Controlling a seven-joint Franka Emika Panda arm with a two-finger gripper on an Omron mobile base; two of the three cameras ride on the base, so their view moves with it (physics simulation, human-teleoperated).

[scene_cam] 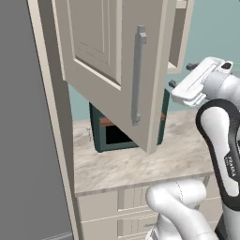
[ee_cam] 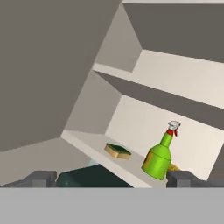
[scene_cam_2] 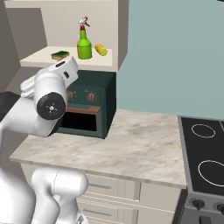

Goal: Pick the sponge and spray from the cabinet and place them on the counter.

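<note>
Marbled stone runs along the counter, with a dark green oven at its back and a black cooktop off to one side. Above the oven, the cabinet stands with its door swung open, bar handle facing the left base camera. On its lowest shelf the sponge lies flat towards the open front, the spray stands upright just beside it, and a small yellow object rests on the spray's far side. The gripper hovers outside the shelf, pointed up at both items, fingers spread wide and holding nothing. The sponge looks light and soft, so it should yield under a pinch; closing across its short sides, low on the block, seems safest. The spray is probably rigid, smooth plastic, top-heavy at the trigger and easy to tip; its narrow neck or upper body looks the better hold than the wide, rounded base.
</note>
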